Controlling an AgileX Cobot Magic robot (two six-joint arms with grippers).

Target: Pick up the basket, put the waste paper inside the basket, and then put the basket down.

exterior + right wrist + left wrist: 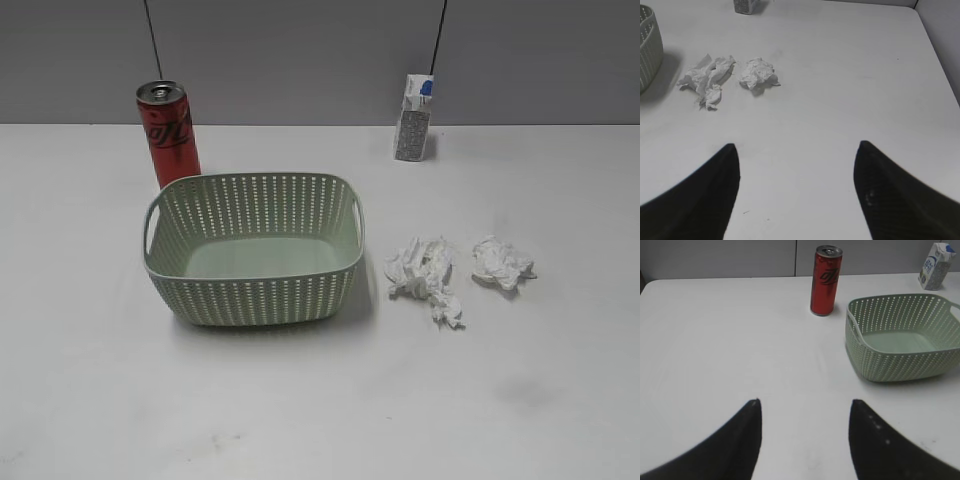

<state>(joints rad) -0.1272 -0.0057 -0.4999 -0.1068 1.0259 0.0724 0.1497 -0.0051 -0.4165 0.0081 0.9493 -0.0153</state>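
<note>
The sage-green basket [253,290] stands empty on the white table, left of centre; it also shows in the left wrist view [900,357] and at the left edge of the right wrist view [647,47]. Two wads of waste paper lie right of it: a larger one [425,272] [707,79] and a smaller one [500,263] [757,74]. My left gripper [805,407] is open and empty, well short and left of the basket. My right gripper [796,150] is open and empty, well short of the paper. Neither gripper shows in the exterior view.
A red soda can [167,132] [826,280] stands upright just behind the basket's left corner. A small white-and-grey carton with a blue top [414,118] [935,267] stands at the back right. The table's right edge [940,55] meets a wall.
</note>
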